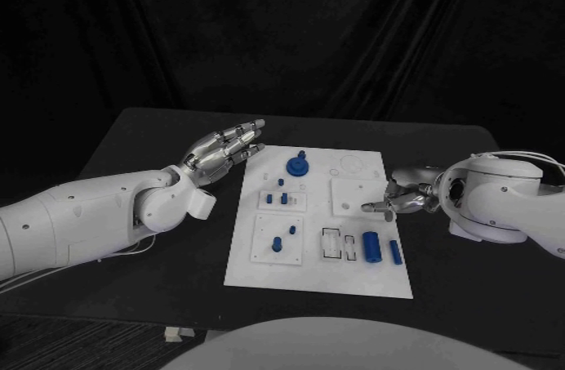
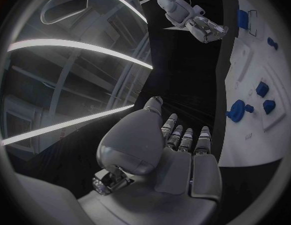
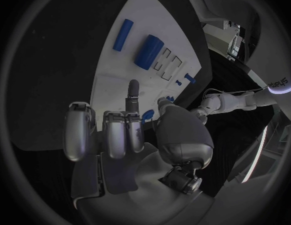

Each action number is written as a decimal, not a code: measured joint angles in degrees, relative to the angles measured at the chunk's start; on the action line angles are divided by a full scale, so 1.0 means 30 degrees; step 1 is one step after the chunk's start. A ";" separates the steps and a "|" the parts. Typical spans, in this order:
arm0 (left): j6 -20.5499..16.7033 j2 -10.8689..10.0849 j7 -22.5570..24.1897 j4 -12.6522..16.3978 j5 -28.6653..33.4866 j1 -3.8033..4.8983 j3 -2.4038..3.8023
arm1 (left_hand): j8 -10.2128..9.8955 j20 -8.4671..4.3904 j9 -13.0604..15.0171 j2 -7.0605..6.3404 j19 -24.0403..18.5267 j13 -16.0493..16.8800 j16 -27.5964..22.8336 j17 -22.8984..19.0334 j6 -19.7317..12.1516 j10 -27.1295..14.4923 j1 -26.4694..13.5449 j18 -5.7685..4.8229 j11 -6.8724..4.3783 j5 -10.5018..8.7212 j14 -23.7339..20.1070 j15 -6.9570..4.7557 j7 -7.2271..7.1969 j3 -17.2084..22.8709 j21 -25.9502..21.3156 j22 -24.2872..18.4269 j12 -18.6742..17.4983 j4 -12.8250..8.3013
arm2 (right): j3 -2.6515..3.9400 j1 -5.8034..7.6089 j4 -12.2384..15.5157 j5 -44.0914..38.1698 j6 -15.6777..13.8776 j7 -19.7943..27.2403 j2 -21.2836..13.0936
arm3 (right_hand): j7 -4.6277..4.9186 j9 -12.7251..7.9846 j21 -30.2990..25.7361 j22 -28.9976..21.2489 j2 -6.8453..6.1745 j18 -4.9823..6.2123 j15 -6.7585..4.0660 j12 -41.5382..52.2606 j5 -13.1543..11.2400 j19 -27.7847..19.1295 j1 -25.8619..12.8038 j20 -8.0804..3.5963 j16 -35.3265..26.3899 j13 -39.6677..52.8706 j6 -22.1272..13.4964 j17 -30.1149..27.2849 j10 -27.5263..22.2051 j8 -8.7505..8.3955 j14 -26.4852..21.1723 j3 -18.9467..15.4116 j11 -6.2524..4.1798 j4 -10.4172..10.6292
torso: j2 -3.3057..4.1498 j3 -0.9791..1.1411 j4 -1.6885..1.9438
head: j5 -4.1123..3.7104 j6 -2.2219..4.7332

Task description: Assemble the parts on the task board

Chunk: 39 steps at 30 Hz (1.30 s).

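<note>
The white task board (image 1: 353, 276) lies mid-table. At its far end stands a round blue part with a knob (image 1: 298, 166) (image 2: 236, 110), and small blue pegs (image 1: 278, 198) stand below it. Another peg (image 1: 278, 242) stands in the near-left block. A blue cylinder (image 1: 371, 246) (image 3: 149, 51) and a thin blue bar (image 1: 396, 251) (image 3: 123, 34) lie near the right corner. My left hand (image 1: 224, 151) (image 2: 177, 150) hovers by the board's far left corner, fingers straight and apart, holding nothing. My right hand (image 1: 407, 194) (image 3: 120, 130) is at the board's right edge, most fingers curled in, one stretched over the board, nothing visibly held.
The black table (image 1: 153, 133) extends around the board, with bare surface to the left and right of it. A dark curtain hangs behind. White raised blocks and slots (image 1: 335, 243) cover the board's surface.
</note>
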 measured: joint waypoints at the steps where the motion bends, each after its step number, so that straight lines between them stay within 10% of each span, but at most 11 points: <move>1: 0.0001 0.0008 -0.0005 -0.0011 0.0000 -0.0004 0.0000 | 0.0000 0.0000 0.0000 0.0000 0.0000 -0.0001 0.0000 0.0000 0.0000 0.0000 0.0000 -0.0001 0.0000 0.0000 0.0000 0.0000 0.0000 0.0000 0.0000 0.0000 0.0000 0.0001 | 0.0001 -0.0021 0.0018 -0.0011 0.0019 -0.0055 -0.0007 | 0.0000 0.0252 0.0000 0.0004 0.0000 0.0000 0.0000 0.0000 -0.0098 0.0000 0.0000 0.0000 -0.0004 0.0000 0.0000 0.0000 -0.0056 0.0111 -0.0001 0.0000 -0.0078 0.0000 | -0.0004 0.0000 0.0000 | -0.0016 0.0000; 17: 0.0031 0.0058 -0.0059 -0.0050 0.0000 -0.0053 0.0002 | 0.0000 -0.0001 0.0019 0.0000 -0.0001 -0.0001 0.0000 0.0007 0.0068 0.0000 0.0000 -0.0001 -0.0001 0.0000 0.0000 -0.0001 0.0068 0.0000 0.0000 -0.0003 0.0000 0.0001 | 0.0000 -0.0877 0.0271 -0.0101 0.0350 -0.0427 0.0082 | -0.0025 0.2408 -0.1245 0.0014 -0.0825 0.0001 -0.0190 -0.0001 0.0149 -0.0005 0.1191 -0.0138 -0.0447 -0.0004 -0.0665 -0.0002 0.0009 0.0573 0.0011 0.0001 -0.0146 0.0000 | -0.0005 0.0000 0.0002 | -0.0123 0.0000; 39: 0.0064 0.0035 -0.0093 -0.0030 0.0000 -0.0082 0.0000 | -0.0001 -0.0002 0.0016 -0.0001 -0.0001 -0.0001 0.0000 -0.0007 0.0067 0.0000 0.0000 -0.0002 -0.0002 0.0000 0.0000 -0.0001 0.0068 0.0000 0.0000 -0.0007 -0.0001 0.0002 | 0.0000 -0.1873 -0.0063 -0.0130 0.1232 -0.0878 0.0750 | 0.0335 0.2428 -0.2315 0.0009 -0.1586 0.0004 -0.0117 -0.0002 0.0131 -0.0246 0.1998 -0.0033 -0.0808 -0.0010 -0.1916 -0.0005 -0.0065 -0.0602 -0.0061 0.0140 -0.0072 -0.0139 | -0.0002 -0.0004 0.0004 | 0.0007 0.0000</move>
